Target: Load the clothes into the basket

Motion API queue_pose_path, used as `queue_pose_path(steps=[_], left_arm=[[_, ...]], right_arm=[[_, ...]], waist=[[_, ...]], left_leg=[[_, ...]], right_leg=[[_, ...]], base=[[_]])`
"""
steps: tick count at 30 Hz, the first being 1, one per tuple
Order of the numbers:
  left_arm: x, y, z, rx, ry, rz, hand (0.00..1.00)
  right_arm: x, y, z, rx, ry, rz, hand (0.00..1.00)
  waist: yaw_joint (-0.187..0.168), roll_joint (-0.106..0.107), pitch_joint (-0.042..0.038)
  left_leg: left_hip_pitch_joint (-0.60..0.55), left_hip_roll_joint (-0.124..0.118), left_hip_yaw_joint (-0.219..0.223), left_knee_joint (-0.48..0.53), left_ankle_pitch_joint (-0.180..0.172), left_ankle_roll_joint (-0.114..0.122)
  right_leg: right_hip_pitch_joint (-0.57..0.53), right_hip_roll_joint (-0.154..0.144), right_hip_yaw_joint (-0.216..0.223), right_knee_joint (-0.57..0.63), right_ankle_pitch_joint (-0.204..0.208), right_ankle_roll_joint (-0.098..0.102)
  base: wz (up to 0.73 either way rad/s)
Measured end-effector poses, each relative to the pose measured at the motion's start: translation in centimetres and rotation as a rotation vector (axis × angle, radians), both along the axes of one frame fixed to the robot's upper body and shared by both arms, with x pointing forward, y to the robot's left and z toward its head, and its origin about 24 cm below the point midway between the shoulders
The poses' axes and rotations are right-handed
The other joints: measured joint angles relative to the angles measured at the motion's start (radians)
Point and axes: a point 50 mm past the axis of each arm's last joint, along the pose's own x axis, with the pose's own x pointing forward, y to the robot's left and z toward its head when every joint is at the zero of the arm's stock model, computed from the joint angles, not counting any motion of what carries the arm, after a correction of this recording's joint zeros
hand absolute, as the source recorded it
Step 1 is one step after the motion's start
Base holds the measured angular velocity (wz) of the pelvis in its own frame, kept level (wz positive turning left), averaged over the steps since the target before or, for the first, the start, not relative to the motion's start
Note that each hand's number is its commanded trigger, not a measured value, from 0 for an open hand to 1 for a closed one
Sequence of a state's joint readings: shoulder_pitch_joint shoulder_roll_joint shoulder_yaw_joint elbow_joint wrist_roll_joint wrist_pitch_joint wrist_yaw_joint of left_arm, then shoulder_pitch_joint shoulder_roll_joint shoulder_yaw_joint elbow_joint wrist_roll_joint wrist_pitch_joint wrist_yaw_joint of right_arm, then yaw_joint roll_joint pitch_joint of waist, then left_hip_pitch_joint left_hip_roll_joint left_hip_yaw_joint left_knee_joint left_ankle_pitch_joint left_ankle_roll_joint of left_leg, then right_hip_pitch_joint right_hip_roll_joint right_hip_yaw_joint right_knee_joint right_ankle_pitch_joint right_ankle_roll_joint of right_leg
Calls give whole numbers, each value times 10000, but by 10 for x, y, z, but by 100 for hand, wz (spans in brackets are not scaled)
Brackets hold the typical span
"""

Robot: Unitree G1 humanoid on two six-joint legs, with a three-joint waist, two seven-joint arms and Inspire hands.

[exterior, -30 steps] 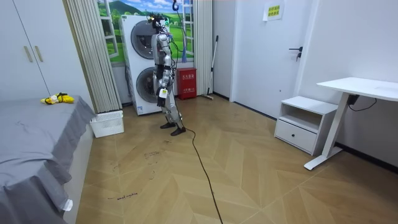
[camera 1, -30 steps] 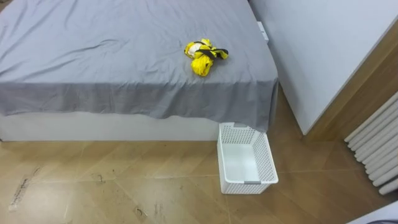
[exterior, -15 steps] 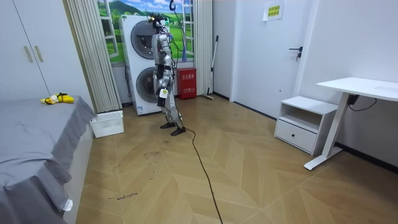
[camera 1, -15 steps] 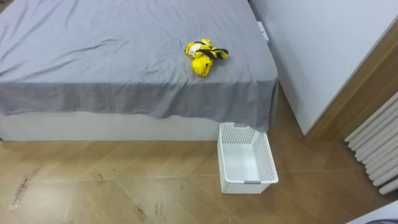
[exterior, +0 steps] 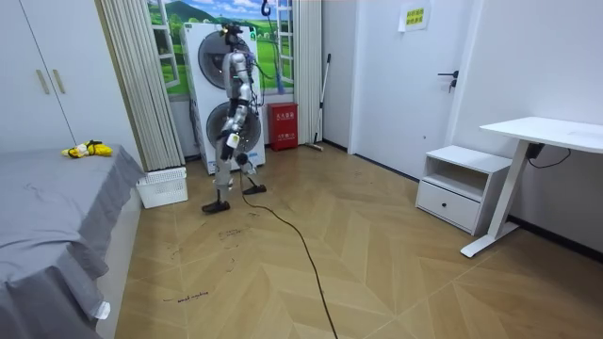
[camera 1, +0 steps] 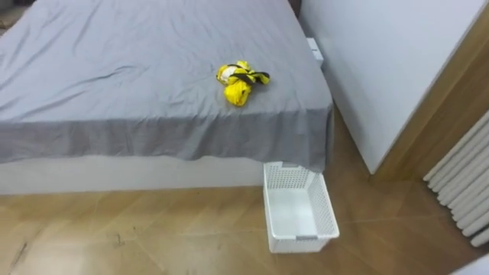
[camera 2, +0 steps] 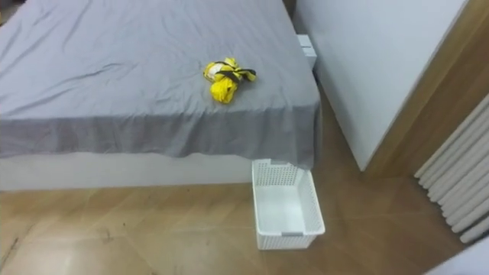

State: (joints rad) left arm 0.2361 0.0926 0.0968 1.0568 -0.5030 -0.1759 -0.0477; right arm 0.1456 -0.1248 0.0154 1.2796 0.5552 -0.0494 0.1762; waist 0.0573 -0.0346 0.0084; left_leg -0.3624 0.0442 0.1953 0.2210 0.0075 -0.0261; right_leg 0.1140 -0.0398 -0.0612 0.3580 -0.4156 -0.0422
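Clothes (camera 1: 238, 80) lie bunched on the bed (camera 1: 114, 69), both arms hanging low.

Grey-sheeted bed (camera 1: 137, 76) noted, white wall (camera 1: 374, 61) just beside it. Stacked washing machines (exterior: 200, 66) stood beyond bed's far end; white desk (exterior: 551, 132) well apart.

We're in a home here, a bedroom with a laundry corner. There's the bed (camera 1: 153, 69) under its grey sheet, with pale wardrobe doors (exterior: 42, 85) and a long curtain (exterior: 141, 85) beside it. At the far wall we've got two washing machines (exterior: 200, 94) stacked, and a white basket (exterior: 162, 188) on the herringbone wood floor (exterior: 377, 273). Over on the room view's right: a white desk (exterior: 546, 132), a low cabinet (exterior: 457, 188), a closed door (exterior: 405, 75).
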Motion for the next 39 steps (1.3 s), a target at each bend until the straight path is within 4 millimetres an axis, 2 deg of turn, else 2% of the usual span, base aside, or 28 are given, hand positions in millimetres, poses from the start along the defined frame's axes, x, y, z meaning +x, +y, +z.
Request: queue_pose_path(steps=[2, 4, 6, 7, 8, 9, 11, 12, 13, 15, 16, 18, 19, 21, 22, 23, 24, 26, 27, 28, 29, 30, 32, 33, 35, 37, 38, 39], left_arm=[[-4, -1, -1, -67, 60, 95, 0], [-5, 0, 0, -42, 9, 90, 0], [-5, 0, 0, -63, -78, 109, 0], [-6, -1, 0, -88, -73, 73, 0], [-5, -3, -1, -128, -41, -50, 0], [-3, -4, 0, -84, -84, -239, 0], [4, -8, 0, -22, -159, -654, 0], [10, -10, 0, 76, -205, -1203, 0], [12, -11, 1, 142, -232, -1439, 0], [19, -12, 2, 402, -285, -2151, 0], [21, -12, 3, 427, -329, -2266, 0], [26, -16, 3, 299, -461, -2507, 0], [26, -17, 3, 236, -417, -2590, 0], [24, -22, 2, -50, -292, -2984, 0], [21, -25, 1, -159, -210, -3087, 0], [18, -25, 1, -162, -178, -3158, 0], [18, -25, 1, -143, -176, -3242, 0], [15, -24, 1, -130, -131, -3217, 0], [12, -21, 1, -103, -93, -3083, 0], [11, -18, 2, -38, -103, -2966, 0], [6, -16, 2, -10, 1, -2868, 0], [0, -12, 2, 68, 83, -2747, 0], [-5, -13, 2, 15, 187, -2681, 0], [2, -15, 3, 4, 6, -2747, 0], [10, -18, 3, -33, -211, -2961, 0], [13, -22, 4, -120, -318, -3061, 0], [14, -22, 4, -147, -374, -3043, 0], [14, -21, 4, -141, -366, -2971, 0]], right_arm=[[0, -2, 0, -23, -39, -164, 0], [3, -3, 1, -14, -270, -391, 0], [14, -9, 5, -207, -982, -712, 0], [18, -10, 6, -260, -1182, -716, 0], [25, -10, 8, -239, -1599, -913, 0], [35, -8, 12, -224, -2120, -902, 0], [53, -5, 18, -183, -2982, -844, 0], [64, -2, 22, -179, -3467, -752, 0], [72, -1, 25, -143, -3738, -672, 0], [101, 5, 38, 57, -4972, -414, 0], [106, 5, 42, 71, -5237, -370, 0], [117, 9, 49, 145, -5821, -245, 0], [118, 10, 49, 159, -5842, -155, 0], [117, 12, 49, 158, -5862, -59, 0], [116, 12, 50, 100, -5875, -81, 0], [118, 12, 52, 90, -5987, -68, 0], [129, 12, 59, 57, -6512, -19, 0], [142, 12, 74, -20, -7467, 79, 0], [147, 13, 82, 38, -7921, 157, 0], [152, 14, 89, 99, -8377, 354, 0], [153, 16, 91, 154, -8538, 441, 0], [158, 20, 97, 267, -8907, 720, 0], [163, 23, 100, 354, -9147, 1005, 0], [162, 24, 100, 362, -9078, 1055, 0], [159, 23, 97, 297, -8863, 1248, 0], [156, 22, 95, 188, -8647, 1347, 0], [153, 22, 94, 142, -8542, 1262, 0], [151, 23, 91, 168, -8308, 1233, 0]], waist=[[-181, -63, -122], [-195, -179, -78], [-184, -174, -35], [-190, -139, -31], [-255, -18, -95], [-351, -33, -87], [-371, -25, -85], [-377, 39, -85], [-310, 56, -88], [-408, 302, -10], [-469, 354, 23], [-544, 438, 98], [-561, 455, 101], [-752, 493, 91], [-753, 601, 22], [-719, 575, -35], [-614, 769, -153], [-394, 938, -143], [-395, 955, -132], [-476, 841, -40], [-472, 859, -110], [-458, 710, -82], [-576, 698, -3], [-656, 545, 52], [-650, 359, 101], [-459, 376, 34], [-392, 460, -19], [-156, 450, -114]], left_leg=[[30, -352, 76, 168, 572, 579], [-33, -642, 351, 893, 390, 1156], [-146, -785, 734, 2238, -802, 1299], [-126, -779, 775, 2437, -1091, 1325], [85, -860, 774, 2674, -1555, 1374], [508, -1106, 765, 2590, -1814, 1483], [1202, -1410, 662, 2292, -2097, 1611], [1702, -1483, 475, 1976, -2254, 1705], [1924, -1478, 413, 1780, -2336, 1747], [2598, -1265, 124, 1338, -2470, 1636], [2739, -1201, -6, 1290, -2520, 1613], [3330, -967, -286, 1107, -2886, 1495], [3488, -912, -390, 1067, -2993, 1451], [4225, -849, -796, 846, -3405, 1302], [4655, -737, -909, 610, -3586, 1184], [4832, -702, -931, 517, -3639, 1118], [4931, -538, -1004, 487, -3737, 957], [5093, -323, -1180, 500, -3638, 637], [5318, -217, -1196, 647, -3456, 340], [5326, -105, -1174, 1560, -3367, 194], [5186, -10, -1099, 2244, -3329, 114], [4738, 198, -825, 3842, -2999, -359], [3963, 706, -665, 5648, -2655, -472], [3433, 902, -556, 5917, -2863, -423], [2688, 1037, -212, 5280, -3279, -433], [2138, 994, -80, 3703, -3357, -422], [1742, 981, -115, 2407, -2976, -345], [1647, 846, -121, 2100, -2250, 45]], right_leg=[[172, -309, 2, -239, -140, 390], [579, -686, 23, -697, -222, 636], [1041, -1146, -18, -639, -185, 879], [1004, -1209, -93, -281, -164, 920], [697, -1418, -356, 1023, -58, 1095], [225, -1778, -553, 2597, 384, 1332], [-515, -2110, -455, 4803, 1950, 1150], [-983, -2165, -436, 5776, 3155, 966], [-1317, -2141, -470, 6156, 3144, 913], [-2844, -1596, -1068, 6569, 1790, 630], [-3182, -1348, -1163, 6268, 1547, 591], [-4302, -460, -1434, 3939, 1310, 462], [-4411, -279, -1470, 3055, 1411, 404], [-4519, 39, -1620, -2, 2782, 226], [-4402, 143, -1721, -661, 3693, 57], [-4364, 206, -1775, -796, 4088, -182], [-4340, 425, -1775, -824, 4362, -458], [-4293, 531, -2106, -161, 4137, -789], [-4297, 496, -2374, 537, 3660, -938], [-4252, 446, -2776, 1135, 3136, -905], [-3940, 446, -2855, 1024, 2868, -943], [-3209, 532, -2861, 594, 2285, -932], [-2444, 769, -2868, 89, 2197, -966], [-1961, 791, -2775, -402, 2234, -901], [-1377, 779, -2392, -1010, 2351, -728], [-1106, 771, -2181, -1290, 2383, -669], [-1086, 807, -2135, -1317, 2343, -600], [-1132, 669, -1835, -1169, 2207, -384]], base=[[-3], [-12], [-23], [-16], [3], [18], [22], [11], [0], [11], [45], [31], [35], [56], [33], [0], [-28], [-24], [0], [9], [-4], [-15], [12], [43], [18], [-29], [-50], [-49]])
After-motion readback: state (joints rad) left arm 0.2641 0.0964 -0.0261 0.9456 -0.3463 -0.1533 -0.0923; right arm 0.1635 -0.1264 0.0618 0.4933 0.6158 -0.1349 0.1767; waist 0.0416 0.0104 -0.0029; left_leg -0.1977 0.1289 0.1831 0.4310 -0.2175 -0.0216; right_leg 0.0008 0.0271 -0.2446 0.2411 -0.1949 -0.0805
